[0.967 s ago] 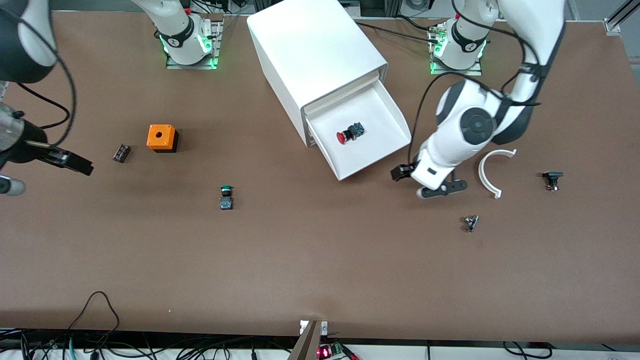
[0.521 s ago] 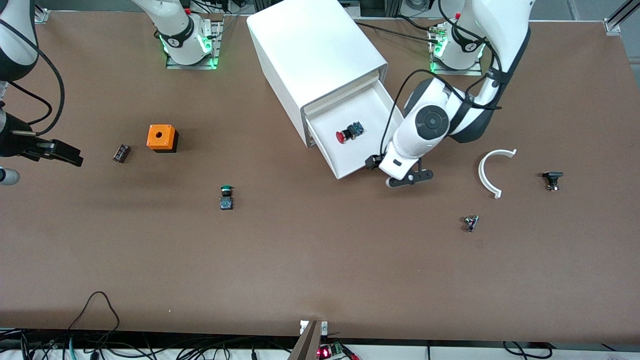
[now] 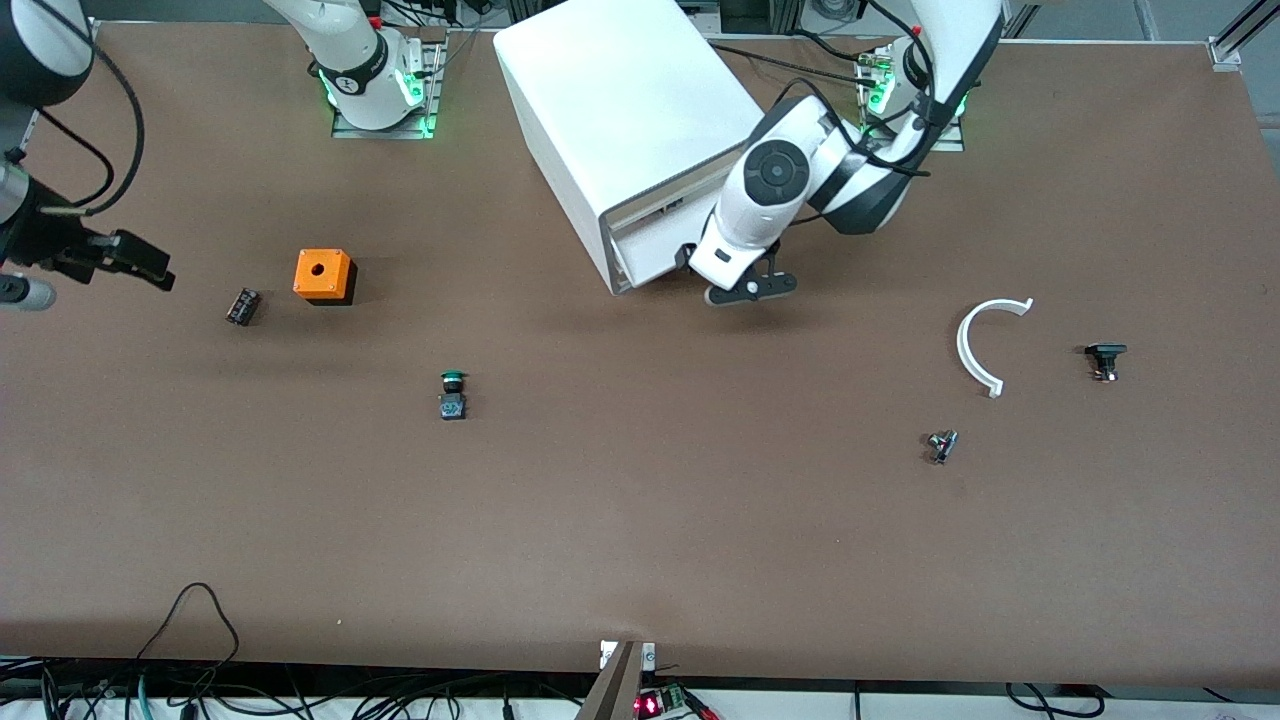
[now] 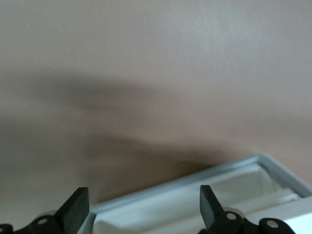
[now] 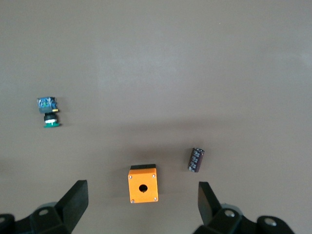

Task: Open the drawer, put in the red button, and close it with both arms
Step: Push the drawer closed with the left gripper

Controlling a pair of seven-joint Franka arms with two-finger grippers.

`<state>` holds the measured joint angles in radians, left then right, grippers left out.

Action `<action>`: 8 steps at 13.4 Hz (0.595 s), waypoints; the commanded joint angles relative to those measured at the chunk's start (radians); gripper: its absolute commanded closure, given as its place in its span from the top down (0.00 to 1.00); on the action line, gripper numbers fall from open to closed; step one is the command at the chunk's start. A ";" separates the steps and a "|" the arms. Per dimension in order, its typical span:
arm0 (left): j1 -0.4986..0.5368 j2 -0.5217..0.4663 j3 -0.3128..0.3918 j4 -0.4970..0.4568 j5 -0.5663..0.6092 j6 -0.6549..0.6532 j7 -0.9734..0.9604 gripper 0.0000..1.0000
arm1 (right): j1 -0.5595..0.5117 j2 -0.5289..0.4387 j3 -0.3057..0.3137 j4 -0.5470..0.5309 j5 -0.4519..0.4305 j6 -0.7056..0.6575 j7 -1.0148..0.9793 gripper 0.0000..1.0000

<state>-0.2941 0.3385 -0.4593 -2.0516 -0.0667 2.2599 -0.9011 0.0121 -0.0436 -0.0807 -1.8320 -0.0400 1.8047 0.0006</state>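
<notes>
The drawer [image 3: 650, 245] is pushed into the white cabinet [image 3: 630, 100], with its front about level with the cabinet's face. The red button is hidden from every view. My left gripper [image 3: 738, 285] is open at the drawer's front, at the corner toward the left arm's end. In the left wrist view the left gripper [image 4: 141, 195] has its black fingers wide apart, with the drawer's white rim [image 4: 195, 204] between them. My right gripper [image 3: 140, 262] hangs open and empty over the right arm's end of the table. In the right wrist view the right gripper [image 5: 141, 187] looks down on bare table and loose parts.
An orange box [image 3: 324, 275] [image 5: 142, 189] with a round hole, a dark cylinder part [image 3: 243, 305] [image 5: 196, 160] and a green-capped button [image 3: 452, 392] [image 5: 48, 113] lie toward the right arm's end. A white curved piece [image 3: 975, 345] and two small parts [image 3: 1104, 360] [image 3: 941, 445] lie toward the left arm's end.
My left arm swept toward the cabinet and pushed the open drawer in, taking the red button out of sight. My right gripper drifted slightly away from the front camera.
</notes>
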 commanded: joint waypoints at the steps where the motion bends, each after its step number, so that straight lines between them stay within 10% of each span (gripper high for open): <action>1: 0.001 -0.033 -0.039 -0.039 -0.024 -0.010 -0.005 1.00 | -0.009 -0.029 0.002 -0.014 0.015 0.025 -0.025 1.00; 8: 0.052 -0.102 -0.067 -0.027 -0.016 -0.020 0.024 1.00 | -0.006 -0.013 0.002 0.063 0.011 -0.065 -0.027 1.00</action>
<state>-0.2798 0.3070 -0.5288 -2.0685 -0.0668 2.2597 -0.9037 0.0125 -0.0679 -0.0804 -1.7962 -0.0400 1.7780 -0.0096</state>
